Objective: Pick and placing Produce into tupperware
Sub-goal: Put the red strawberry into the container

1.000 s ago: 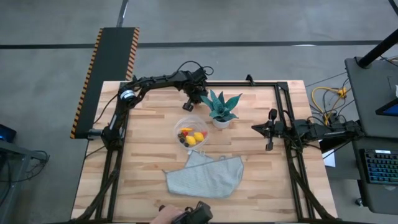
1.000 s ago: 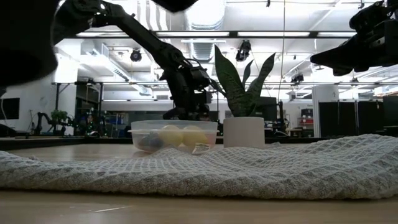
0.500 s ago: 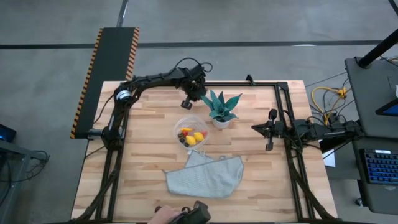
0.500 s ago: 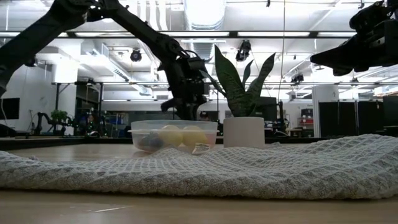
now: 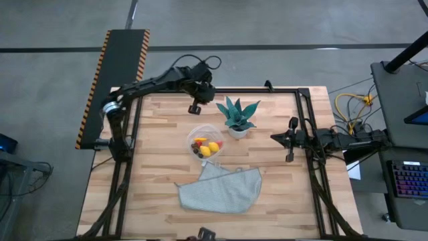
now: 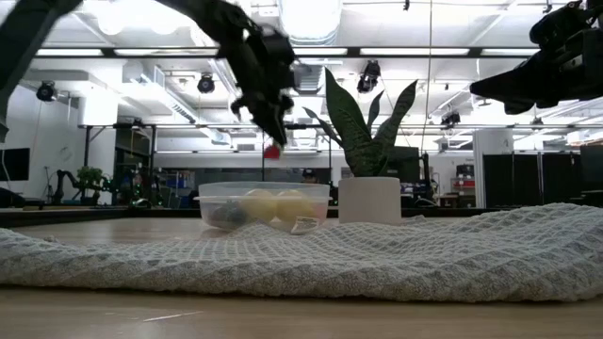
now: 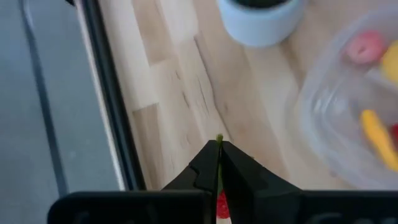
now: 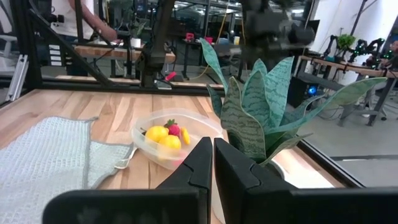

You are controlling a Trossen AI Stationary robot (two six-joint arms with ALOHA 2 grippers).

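My left gripper (image 5: 194,108) hangs above the table's far part, left of the teal plant (image 5: 237,115), shut on a small red berry-like piece (image 6: 271,151). The clear round tupperware (image 5: 204,140) stands on the table nearer than this gripper, with yellow ovals (image 5: 212,148), red pieces and dark pieces in it. It also shows in the low view (image 6: 264,205) and the left wrist view (image 7: 348,118). My right gripper (image 5: 289,157) waits shut at the table's right side, clear of everything. My left gripper pinches the red piece between its two fingers, which point down from above. In the left wrist view the red body (image 7: 222,204) sits between the fingers and a green tip (image 7: 219,138) sticks out past their ends. The piece is lifted clear of the table.
The plant in its white pot (image 6: 369,200) stands just right of the tupperware. A grey knitted cloth (image 5: 221,189) lies spread on the table's near part. Bare wood (image 5: 157,154) lies to the left, and a black frame (image 5: 267,90) runs along the far edge.
My left gripper has risen from table height behind the tupperware and drifted toward the table's far left, away from the plant, carrying the red piece clear of the table. A person's hand at the near edge has withdrawn.
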